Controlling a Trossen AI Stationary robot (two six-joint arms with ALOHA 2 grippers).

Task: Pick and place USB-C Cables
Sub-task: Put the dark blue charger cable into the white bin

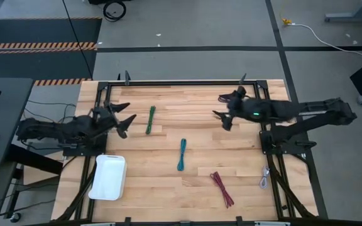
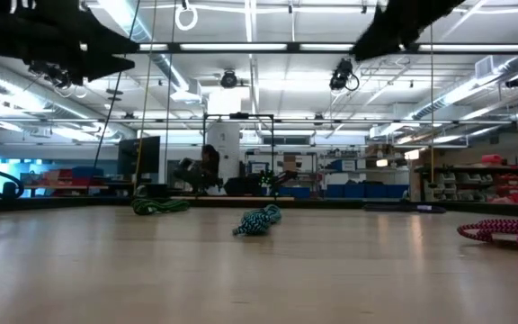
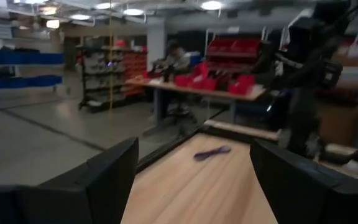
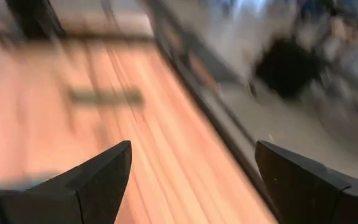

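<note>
Cables lie apart on the tabletop [image 1: 168, 182]: green cable [image 1: 150, 119] toward the far edge, teal cable [image 1: 181, 154] mid-table, dark red cable [image 1: 222, 189] near the front edge. A white tray [image 1: 107, 177] sits by the left edge. Left gripper [image 1: 123, 119] and right gripper [image 1: 222, 112] hover with fingers spread, holding nothing.

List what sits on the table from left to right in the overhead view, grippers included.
White tray → left gripper, open → green cable → teal cable → dark red cable → right gripper, open → pale grey cable.

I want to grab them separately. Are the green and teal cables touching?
Apart. The high view shows bare wood between the green cable and the teal cable; the low view also shows them separated.
</note>
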